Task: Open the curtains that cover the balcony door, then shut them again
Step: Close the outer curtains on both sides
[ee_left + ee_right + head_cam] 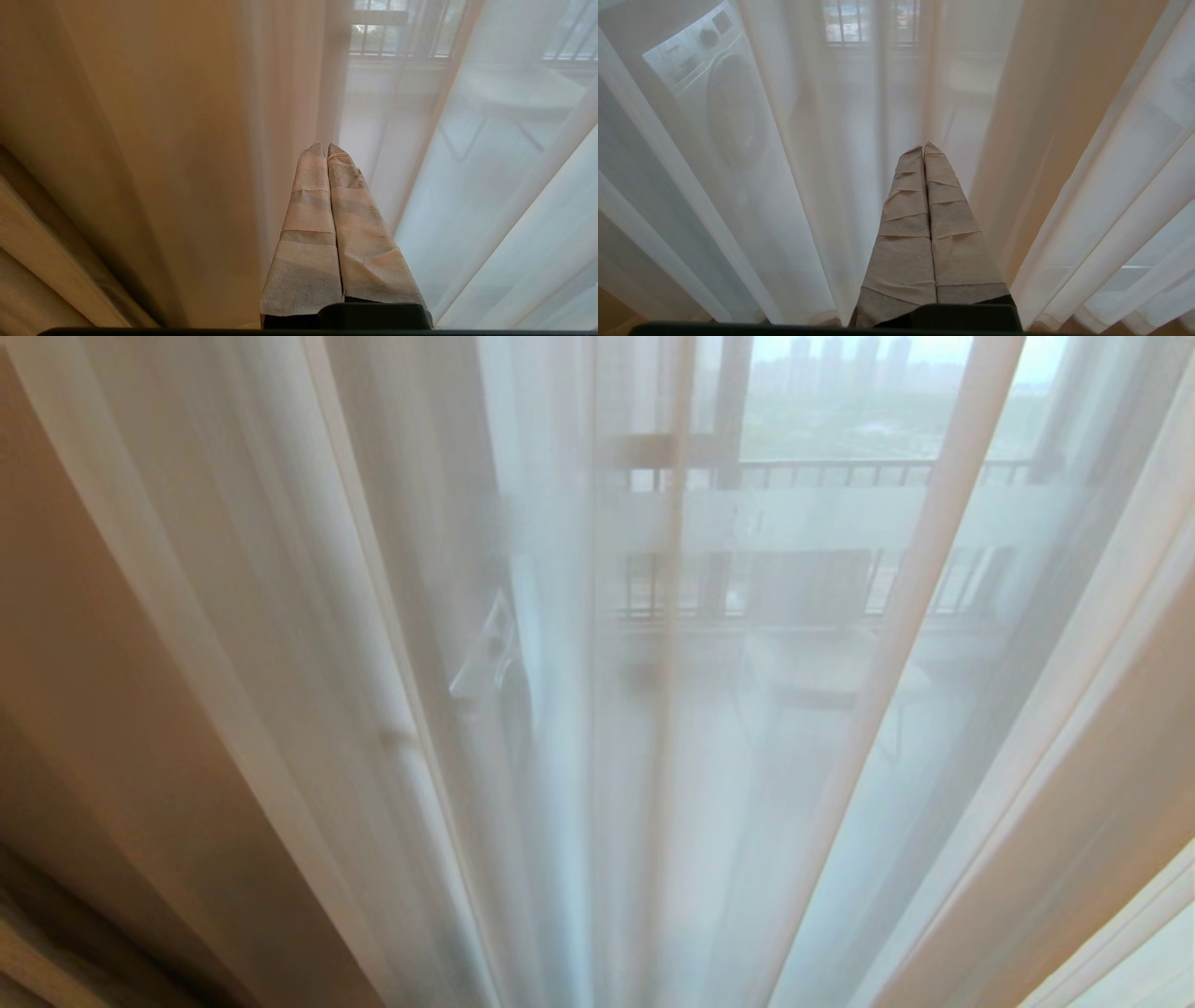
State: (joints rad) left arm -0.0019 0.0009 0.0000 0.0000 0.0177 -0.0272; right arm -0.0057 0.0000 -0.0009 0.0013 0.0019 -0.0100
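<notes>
The curtains (pixel 392 644) hang drawn right across the view, the sheers veiling the balcony door (pixel 803 513) behind them. The left gripper (pixel 325 148) points at the folds, its taped fingers (pixel 308 219) pressed together, gripping nothing. The right gripper (pixel 923 149) does likewise, its tips just short of the sheer fabric, empty.
</notes>
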